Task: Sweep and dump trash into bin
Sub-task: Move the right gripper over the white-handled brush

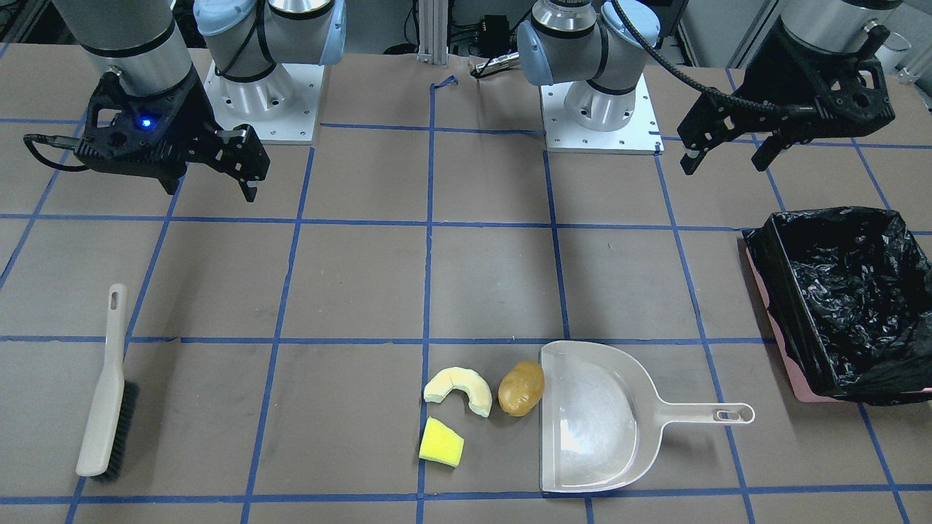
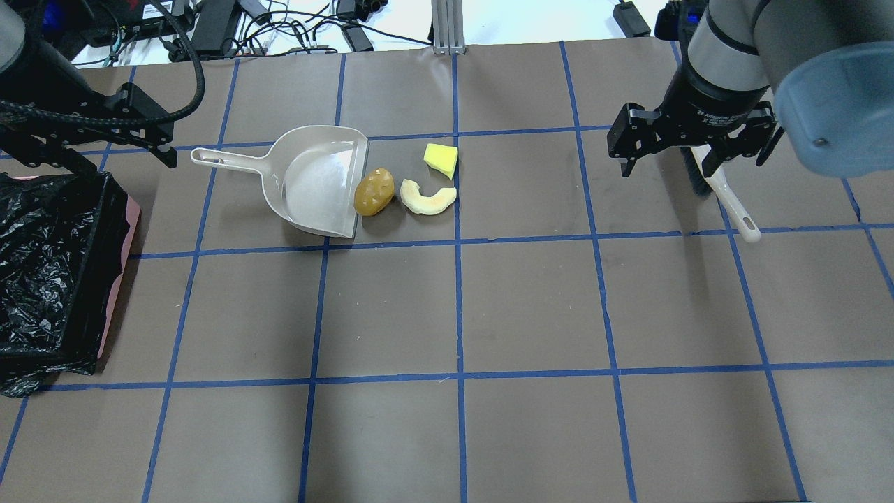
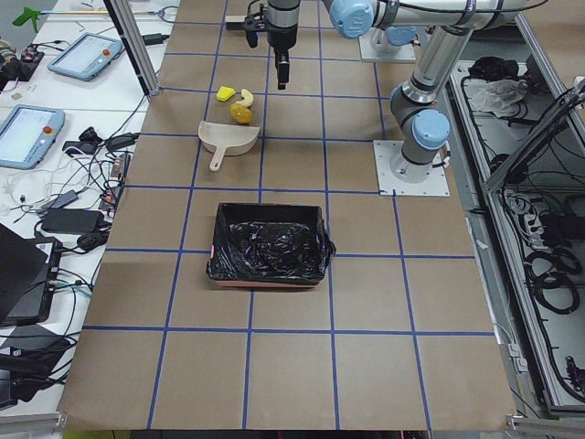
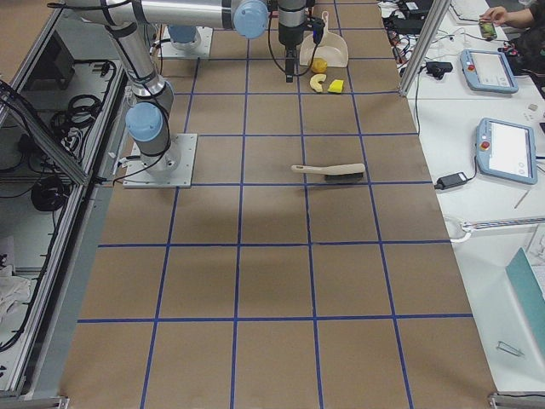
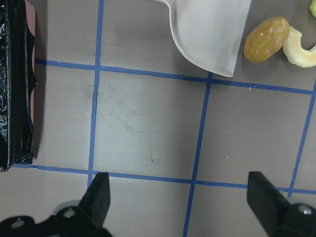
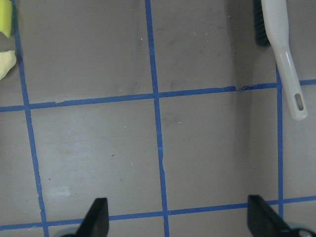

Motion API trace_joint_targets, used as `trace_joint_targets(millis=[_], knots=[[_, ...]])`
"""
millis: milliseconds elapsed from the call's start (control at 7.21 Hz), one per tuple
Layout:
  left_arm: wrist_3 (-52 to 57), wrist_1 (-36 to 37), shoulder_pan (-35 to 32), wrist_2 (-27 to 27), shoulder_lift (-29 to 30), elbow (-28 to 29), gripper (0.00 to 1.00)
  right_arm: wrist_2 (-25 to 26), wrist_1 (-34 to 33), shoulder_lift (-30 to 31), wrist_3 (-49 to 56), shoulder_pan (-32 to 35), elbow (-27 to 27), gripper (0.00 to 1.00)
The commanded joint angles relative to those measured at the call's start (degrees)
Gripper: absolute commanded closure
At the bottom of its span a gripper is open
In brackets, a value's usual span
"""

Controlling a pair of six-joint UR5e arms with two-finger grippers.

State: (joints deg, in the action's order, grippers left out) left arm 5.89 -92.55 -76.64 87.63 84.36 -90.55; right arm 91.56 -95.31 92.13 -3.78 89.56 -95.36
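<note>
1. Front-facing view: on the counter point(image 1: 364, 276) nothing is swept yet. The potato point(image 1: 521, 388), crescent slice point(image 1: 459, 388) and yellow wedge point(image 1: 441, 442) lie just beside the mouth of the empty dustpan point(image 1: 590, 429). The brush point(image 1: 109, 386) lies well apart on one side, and the bin point(image 1: 801, 320) stands on the other. The left fingers point(image 1: 697, 149) and right fingers point(image 1: 246, 164) hang spread, grasping nothing.
2. Overhead view: the potato sits at the dustpan's lip, perhaps touching it. We judge that the whole job is left: take up both tools, sweep, then tip into the bin. The right arm point(image 2: 726, 70) hides the brush's bristles, and the bin is cut off at the edge.
3. Left side view: inside the bin we can make out no potato, slice or wedge. The fingers are too small here to judge.
4. Right side view: the brush lies flat in full sight. The potato, slice, wedge and dustpan are tiny and far off, and the bin does not show.
5. Left wrist view: two fingertips point(image 5: 98, 195) stand wide apart over the counter. The dustpan's handle is cut off, and the wedge is a sliver at the corner.
6. Right wrist view: the fingertips point(image 6: 96, 219) are released, with nothing between them. Only the brush's handle and a strip of bristles show.
</note>
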Motion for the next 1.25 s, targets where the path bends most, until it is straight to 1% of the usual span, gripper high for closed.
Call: trace_joint_targets(millis=[0, 555, 833, 1110], knots=[[0.0, 0.0, 0.0, 0.0, 0.01, -0.07, 0.0, 0.11, -0.05, -0.02, 0.0, 0.0, 0.0, 0.0], [0.0, 0.0, 0.0, 0.0, 0.01, 0.02, 0.0, 0.37, 0.65, 0.51, 0.0, -0.09, 0.09, 0.0], [0.0, 0.0, 0.0, 0.0, 0.01, -0.07, 0.0, 0.37, 2.4, 0.42, 0.26, -0.26, -0.26, 0.0], [0.0, 0.0, 0.0, 0.0, 0.01, 0.02, 0.0, 0.37, 2.32, 0.42, 2.1, -0.35, -0.26, 0.0]])
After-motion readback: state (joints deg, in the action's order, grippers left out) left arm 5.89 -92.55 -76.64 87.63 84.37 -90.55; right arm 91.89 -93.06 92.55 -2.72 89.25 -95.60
